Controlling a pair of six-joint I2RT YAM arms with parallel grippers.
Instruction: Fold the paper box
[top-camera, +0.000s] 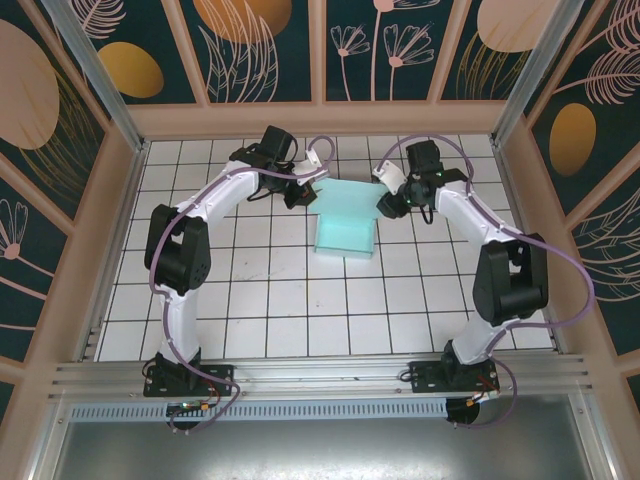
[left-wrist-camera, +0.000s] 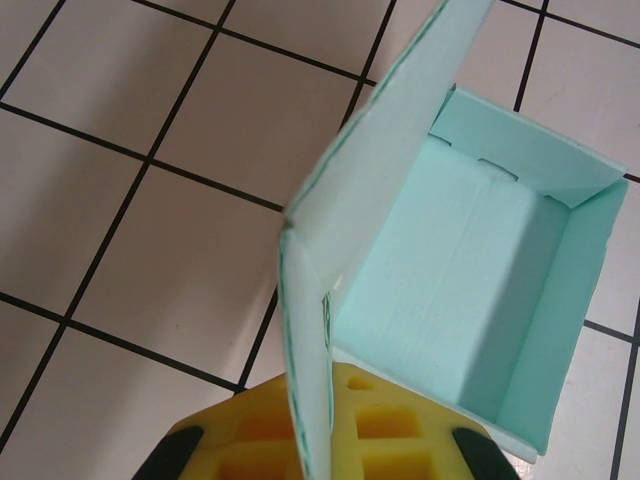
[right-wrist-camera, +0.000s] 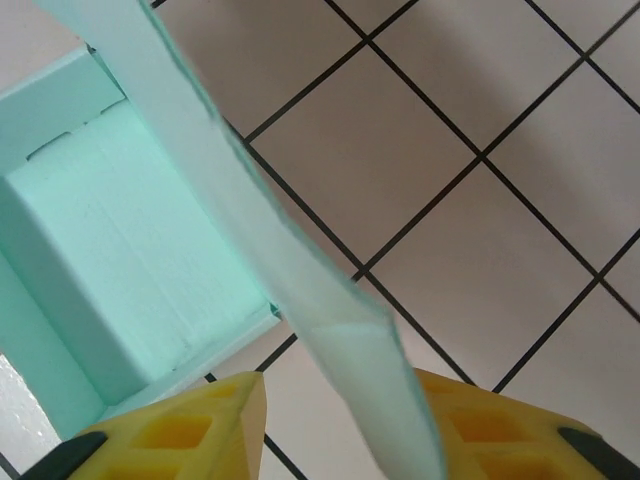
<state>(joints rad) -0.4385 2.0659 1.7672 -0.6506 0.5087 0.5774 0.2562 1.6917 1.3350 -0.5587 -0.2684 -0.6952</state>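
The paper box is pale mint card, standing as a shallow open tray with raised side walls at the middle back of the tiled table. In the left wrist view its inside is open. A tall side flap stands up and runs down between my yellow fingers. My left gripper is shut on that flap at the box's left side. My right gripper is at the box's right side. Another flap slants between its fingers, against the right one, with a gap on the left.
The table is white tile with a black grid, walled by a wooden frame at the back and sides. An aluminium rail with both arm bases runs along the near edge.
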